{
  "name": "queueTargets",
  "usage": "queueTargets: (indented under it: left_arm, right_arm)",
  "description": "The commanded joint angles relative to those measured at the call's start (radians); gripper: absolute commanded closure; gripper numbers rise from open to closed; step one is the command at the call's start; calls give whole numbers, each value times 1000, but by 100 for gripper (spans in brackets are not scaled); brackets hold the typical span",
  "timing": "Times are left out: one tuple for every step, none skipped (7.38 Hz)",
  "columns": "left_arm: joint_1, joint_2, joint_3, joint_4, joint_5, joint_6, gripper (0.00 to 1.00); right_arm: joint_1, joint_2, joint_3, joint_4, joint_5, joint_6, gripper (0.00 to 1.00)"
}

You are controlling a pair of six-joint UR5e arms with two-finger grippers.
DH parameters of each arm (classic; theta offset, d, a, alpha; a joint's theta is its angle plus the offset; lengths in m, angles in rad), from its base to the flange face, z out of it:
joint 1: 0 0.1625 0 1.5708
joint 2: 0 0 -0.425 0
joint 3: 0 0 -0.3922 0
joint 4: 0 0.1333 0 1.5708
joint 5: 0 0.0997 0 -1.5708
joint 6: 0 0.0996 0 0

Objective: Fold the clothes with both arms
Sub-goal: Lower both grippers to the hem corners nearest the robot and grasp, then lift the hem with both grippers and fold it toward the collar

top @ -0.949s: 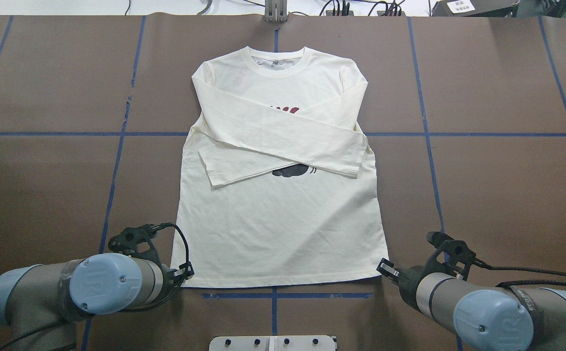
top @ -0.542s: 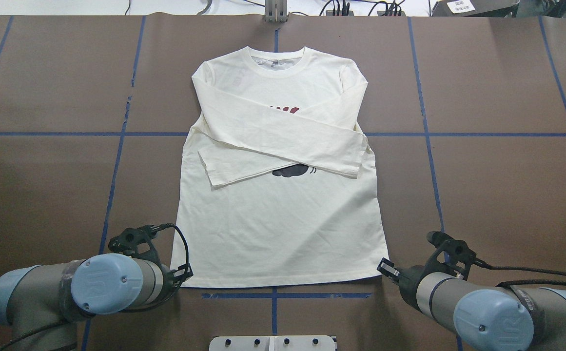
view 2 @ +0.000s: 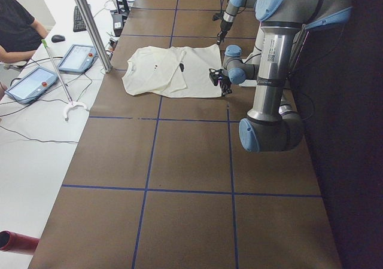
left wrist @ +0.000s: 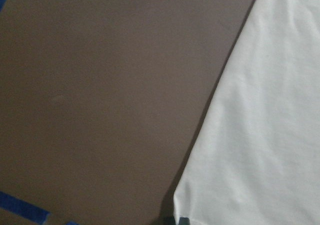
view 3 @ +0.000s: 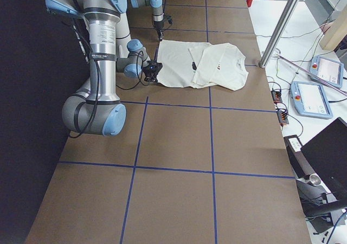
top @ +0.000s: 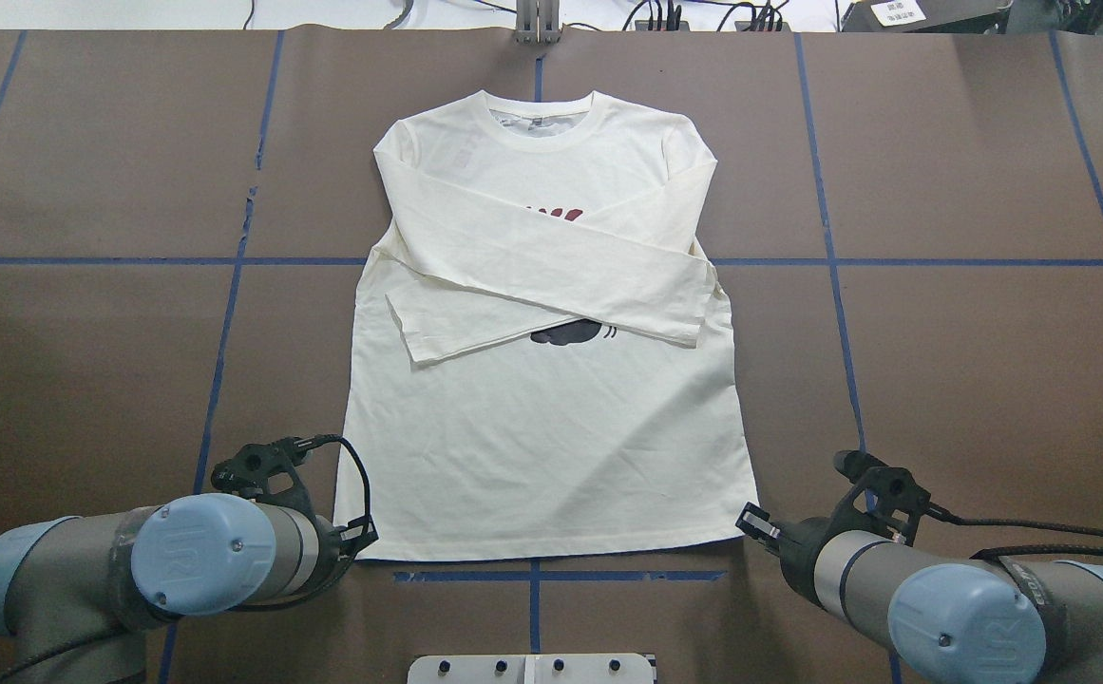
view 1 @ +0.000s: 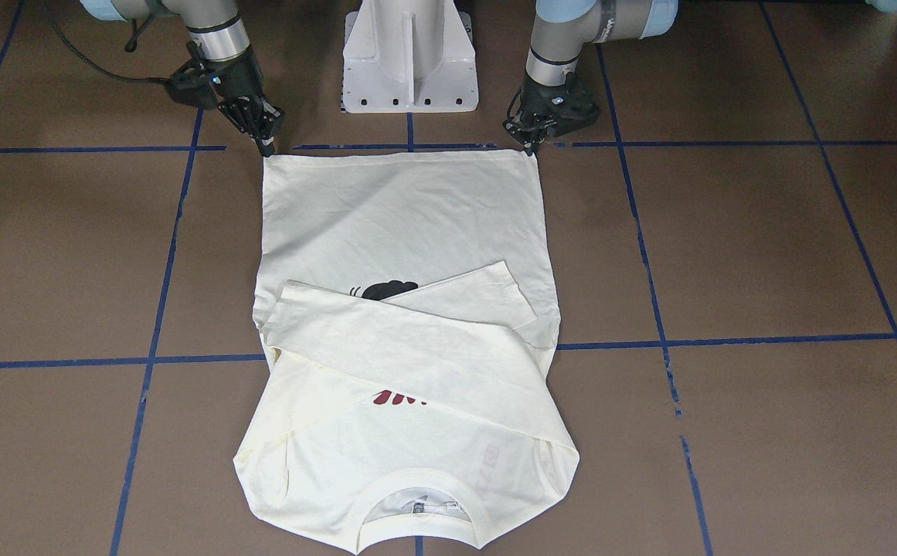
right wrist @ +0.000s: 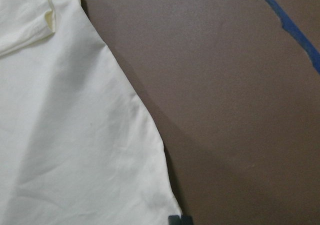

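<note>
Where my left gripper (view 1: 531,144) and right gripper (view 1: 266,144) pinch shut on the T-shirt (top: 551,456) at its two hem corners, it lies flat on the table (top: 85,361), sleeves (top: 551,271) crossed over dark red lettering (top: 556,213) I cannot read; the collar label (top: 537,122) is too small.

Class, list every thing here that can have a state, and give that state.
T-shirt: lying flat, front up, body not yet folded.
sleeves: folded in, crossed over the chest.
left gripper: at one hem corner; shut.
right gripper: at the other hem corner; shut.
</note>
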Motion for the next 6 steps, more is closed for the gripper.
queueTargets:
  left_arm:
    - [-3, 4, -147, 95, -49, 0, 100]
    - [-1, 9, -187, 100, -69, -8, 100]
    - [2, 14, -242, 126, -99, -47, 100]
    - [2, 15, -282, 152, -107, -51, 100]
    - [0, -2, -276, 151, -113, -38, 100]
    - [-50, -41, -244, 151, -101, 33, 100]
  right_arm:
    - [-18, -106, 133, 0, 12, 0, 100]
    - [-81, -164, 196, 0, 21, 1, 100]
    - [-112, -189, 244, 0, 23, 3, 100]
    - [-108, -187, 262, 0, 20, 3, 100]
    - [-35, -180, 262, 0, 20, -11, 100]
    - [16, -174, 247, 0, 33, -73, 100]
